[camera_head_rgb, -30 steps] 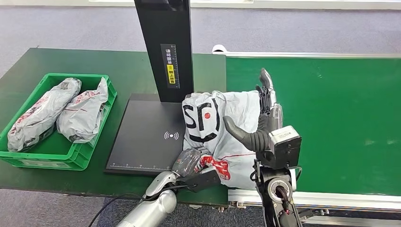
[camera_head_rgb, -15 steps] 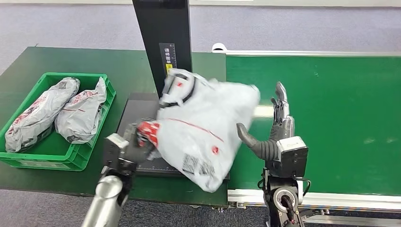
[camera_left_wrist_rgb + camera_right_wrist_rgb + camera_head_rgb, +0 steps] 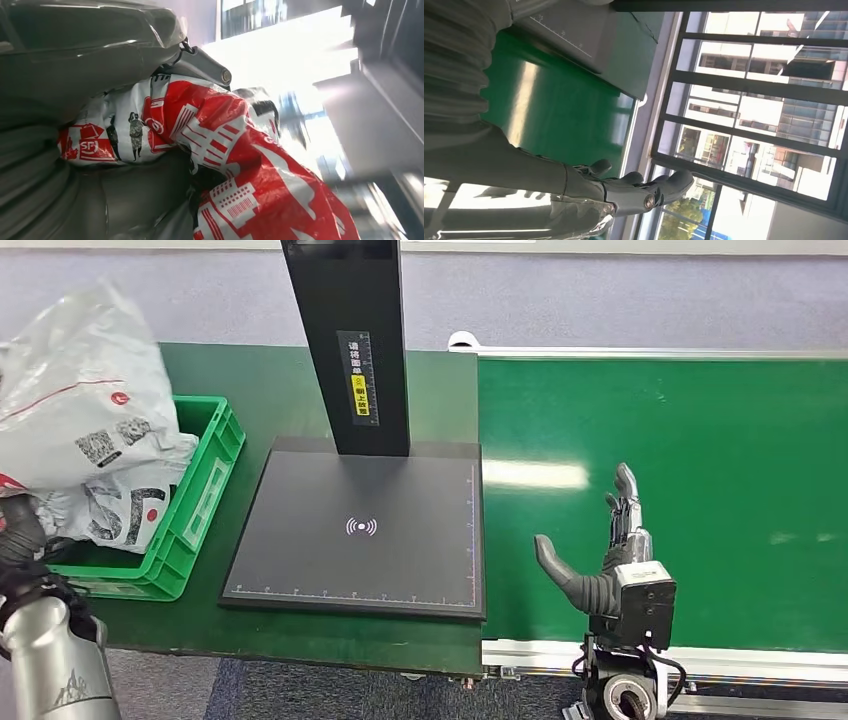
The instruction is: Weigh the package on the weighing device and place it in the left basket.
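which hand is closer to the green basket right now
Left. The left hand grips the package right over the green basket; the right hand is far across the weighing device, above the conveyor.

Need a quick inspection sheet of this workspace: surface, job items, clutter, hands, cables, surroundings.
Surface: dark green table; green conveyor belt beside it.
Job's things: white package held over the green basket; scale platform bare.
Clutter: nothing seen.
Hands: left hand grips the package; right hand over the belt, fingers apart, holding nothing.
Cables: black cable at the right wrist.
Surroundings: grey carpet floor; windows in the right wrist view.
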`<state>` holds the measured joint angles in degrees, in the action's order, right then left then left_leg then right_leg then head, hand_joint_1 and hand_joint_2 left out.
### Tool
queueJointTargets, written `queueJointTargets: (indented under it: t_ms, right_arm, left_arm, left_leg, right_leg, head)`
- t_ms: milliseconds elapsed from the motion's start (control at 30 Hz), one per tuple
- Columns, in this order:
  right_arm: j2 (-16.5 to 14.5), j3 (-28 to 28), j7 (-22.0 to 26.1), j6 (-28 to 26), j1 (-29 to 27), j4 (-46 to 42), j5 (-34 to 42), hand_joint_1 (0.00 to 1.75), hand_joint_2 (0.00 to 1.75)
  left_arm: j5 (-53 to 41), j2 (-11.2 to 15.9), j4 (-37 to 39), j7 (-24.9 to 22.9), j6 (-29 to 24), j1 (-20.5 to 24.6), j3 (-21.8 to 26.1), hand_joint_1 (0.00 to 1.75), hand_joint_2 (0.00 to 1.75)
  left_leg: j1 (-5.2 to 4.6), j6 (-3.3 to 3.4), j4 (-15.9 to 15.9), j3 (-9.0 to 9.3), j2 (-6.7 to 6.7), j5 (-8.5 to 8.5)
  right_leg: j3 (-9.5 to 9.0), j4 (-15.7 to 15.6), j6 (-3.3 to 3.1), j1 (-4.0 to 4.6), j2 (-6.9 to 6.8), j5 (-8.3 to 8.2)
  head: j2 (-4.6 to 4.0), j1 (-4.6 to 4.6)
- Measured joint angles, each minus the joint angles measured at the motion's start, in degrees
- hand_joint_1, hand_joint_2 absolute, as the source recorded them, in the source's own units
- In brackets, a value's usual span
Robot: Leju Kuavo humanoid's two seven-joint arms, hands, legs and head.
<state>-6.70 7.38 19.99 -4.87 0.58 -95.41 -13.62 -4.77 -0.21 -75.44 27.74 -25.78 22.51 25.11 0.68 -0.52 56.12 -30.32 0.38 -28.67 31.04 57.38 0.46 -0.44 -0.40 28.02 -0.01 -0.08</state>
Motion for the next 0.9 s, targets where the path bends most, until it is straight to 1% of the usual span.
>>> queueJointTargets:
  t_ms: [67,200,267,300,367,500,600,700,767,833,900]
  right_arm:
    - [0.23,-0.01,-0.02,-0.15,-0.18,0.01,0.48,0.0,1.75]
    - [0.57,0.04,-0.2,-0.21,-0.22,0.06,1.25,0.0,1.75]
    - [0.71,0.12,-0.33,-0.2,-0.17,0.21,1.67,0.0,1.75]
    - [0.76,0.17,-0.43,-0.2,-0.11,0.32,1.84,0.0,1.75]
    - [0.89,0.28,-0.61,-0.2,0.1,0.58,2.2,0.0,1.75]
    - [1.15,0.39,-0.95,0.08,0.58,1.08,2.94,0.0,1.75]
    - [1.39,0.48,-1.13,0.54,1.27,1.85,3.43,0.0,1.75]
    - [1.62,0.56,-1.15,0.84,2.42,2.97,3.81,0.0,1.75]
    - [1.72,0.6,-1.16,0.96,3.26,3.8,3.95,0.0,1.75]
    - [1.83,0.6,-1.17,0.98,3.85,4.39,4.03,0.0,1.75]
    - [1.95,0.6,-1.17,0.9,4.05,4.7,4.15,0.0,1.75]
  left_arm:
    - [-6.59,2.52,5.05,-2.11,-3.68,2.72,0.7,1.75,1.75]
    - [-22.96,6.76,16.7,-9.99,-8.59,8.1,-0.45,1.75,1.75]
    - [-30.94,8.53,22.7,-14.72,-9.24,10.56,-2.1,1.75,1.75]
    - [-34.26,9.27,25.6,-16.89,-8.57,11.69,-3.16,1.75,1.75]
    - [-38.57,10.36,30.74,-19.52,-5.58,13.69,-5.31,1.75,1.75]
    - [-43.47,11.04,37.48,-21.66,2.74,16.57,-8.84,1.75,1.75]
    - [-46.25,11.24,41.45,-23.59,11.05,19.0,-11.28,1.75,1.75]
    - [-48.07,11.41,44.73,-26.66,18.8,21.39,-13.2,1.75,1.75]
    - [-48.93,11.58,46.56,-28.63,21.89,22.49,-14.38,1.28,1.75]
    - [-48.76,11.67,47.85,-29.24,22.26,23.01,-15.14,0.41,1.75]
    - [-47.07,11.72,48.65,-27.87,20.53,23.05,-15.21,0.0,1.75]
  left_leg:
    - [0.01,0.0,0.0,0.0,-0.01,0.01]
    - [0.01,-0.01,0.0,0.0,-0.01,0.02]
    - [0.0,-0.01,0.0,0.0,0.0,0.02]
    - [0.0,-0.01,0.01,0.0,-0.01,0.02]
    - [-0.01,-0.01,0.01,0.0,-0.02,0.02]
    - [-0.04,0.0,0.01,0.01,-0.19,0.03]
    - [-0.1,0.12,0.01,0.06,-0.9,0.12]
    - [-0.22,0.27,-0.02,0.29,-1.81,0.24]
    - [-0.37,0.31,-0.05,0.62,-2.28,0.25]
    - [-0.5,0.35,-0.07,0.88,-2.54,0.26]
    - [-0.54,0.41,-0.06,0.93,-2.61,0.32]
  right_leg:
    - [0.0,0.0,0.0,0.0,-0.03,0.0]
    - [-0.01,0.01,-0.01,0.0,-0.01,-0.01]
    - [-0.01,0.01,-0.01,0.0,0.0,-0.02]
    - [-0.01,0.01,-0.01,0.0,-0.01,-0.02]
    - [-0.03,0.01,-0.01,-0.01,-0.03,-0.02]
    - [-0.09,0.0,-0.01,-0.05,-0.22,-0.01]
    - [-0.26,-0.03,0.06,-0.14,-0.94,0.12]
    - [-0.55,-0.05,0.19,-0.33,-1.87,0.38]
    - [-0.86,-0.06,0.26,-0.49,-2.36,0.62]
    - [-1.25,-0.07,0.31,-0.62,-2.61,0.75]
    - [-1.34,-0.06,0.35,-0.66,-2.66,0.7]
  head:
    - [0.0,0.0]
    - [0.0,0.01]
    - [0.01,0.01]
    - [0.01,0.01]
    - [-0.01,0.01]
    - [0.01,-0.01]
    - [0.0,-0.04]
    - [0.01,-0.05]
    - [0.0,-0.04]
    - [-0.01,-0.03]
    - [0.0,-0.02]
